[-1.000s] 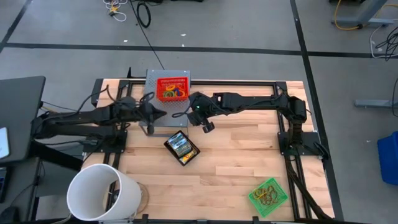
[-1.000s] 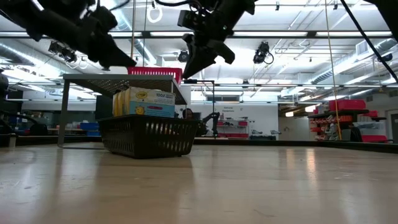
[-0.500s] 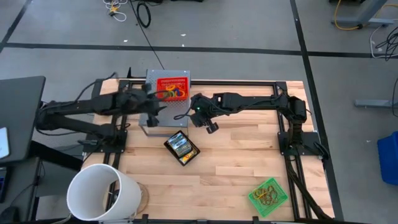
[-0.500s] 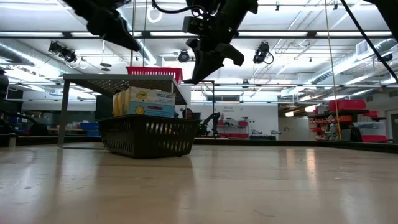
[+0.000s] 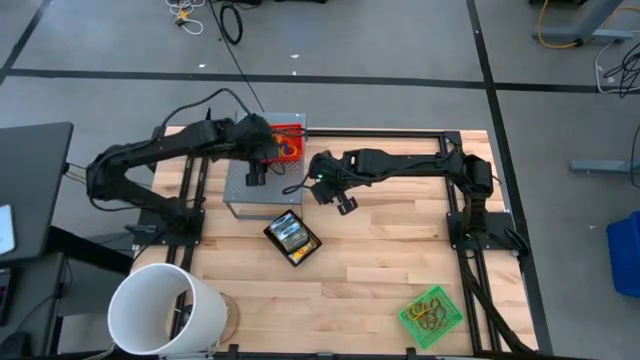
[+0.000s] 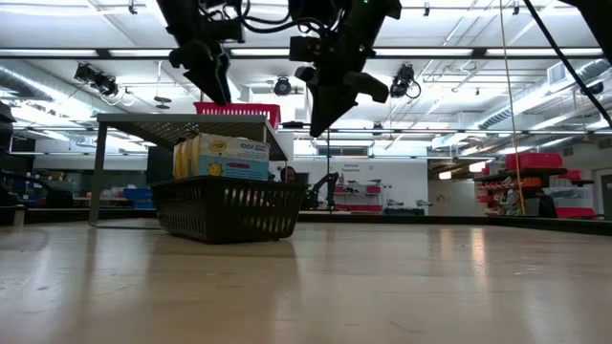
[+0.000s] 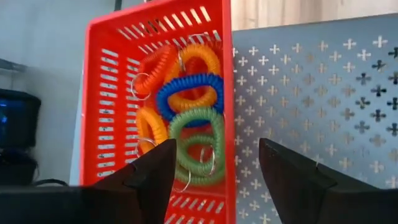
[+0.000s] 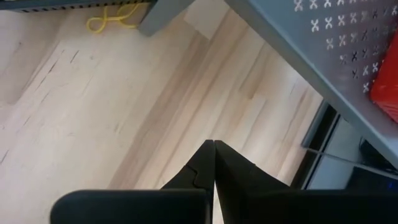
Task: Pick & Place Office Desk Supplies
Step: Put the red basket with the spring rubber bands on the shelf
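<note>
- From above I see the left gripper (image 5: 254,172) over the grey perforated shelf (image 5: 262,185), just beside the red basket (image 5: 285,141) that stands on the back part of this shelf.
- In the left wrist view its two fingers (image 7: 152,171) stand apart with nothing between them, so the jaws are released; they point at the near edge of the red basket.
- Inside the red basket lie coiled loops (image 7: 186,102) in orange, blue and green, piled on one another, each with a thin metal ring.
- The right gripper (image 5: 344,204) hangs above the wooden table (image 5: 400,260), just to the right of the shelf and apart from it.
- In the right wrist view its fingers (image 8: 208,163) are pressed together and hold nothing, so the jaws are clenched.
- A black basket (image 5: 291,239) sits on the table in front of the shelf, turned at an angle; in the low view it holds yellow-and-green boxes (image 6: 222,156) standing upright.
- A green basket (image 5: 431,314) is near the front right corner of the table, well apart from both arms; it seems to hold dark thin loops, but I cannot tell them clearly.
- A large white bucket (image 5: 163,310) stands at the front left corner.
</note>
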### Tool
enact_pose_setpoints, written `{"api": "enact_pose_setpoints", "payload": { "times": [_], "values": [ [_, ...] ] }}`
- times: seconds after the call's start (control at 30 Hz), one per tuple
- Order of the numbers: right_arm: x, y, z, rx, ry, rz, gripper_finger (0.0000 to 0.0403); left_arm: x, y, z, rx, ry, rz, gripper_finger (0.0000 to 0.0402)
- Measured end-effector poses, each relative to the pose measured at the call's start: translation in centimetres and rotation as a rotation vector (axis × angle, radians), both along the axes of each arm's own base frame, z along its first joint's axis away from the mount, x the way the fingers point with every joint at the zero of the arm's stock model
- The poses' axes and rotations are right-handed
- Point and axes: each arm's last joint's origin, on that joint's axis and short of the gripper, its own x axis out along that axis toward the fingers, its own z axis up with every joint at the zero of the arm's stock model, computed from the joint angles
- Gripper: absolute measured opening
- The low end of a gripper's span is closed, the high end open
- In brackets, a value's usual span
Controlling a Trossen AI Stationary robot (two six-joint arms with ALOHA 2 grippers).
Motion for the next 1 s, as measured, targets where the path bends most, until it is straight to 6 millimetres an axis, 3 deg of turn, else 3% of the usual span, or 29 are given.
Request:
{"api": "enact_pose_setpoints", "payload": {
  "times": [0.4,1.0],
  "values": [
    [-0.2,0.0,-0.1,0.009,0.015,-0.013,0.0013,-1.2,2.6,0.2,-0.020,0.034,0.095,0.0227],
    [-0.2,0.0,-0.1,0.004,0.017,-0.003,0.0013,-2.8,3.8,-0.2,-0.056,0.090,0.244,0.0227]
  ]
}}
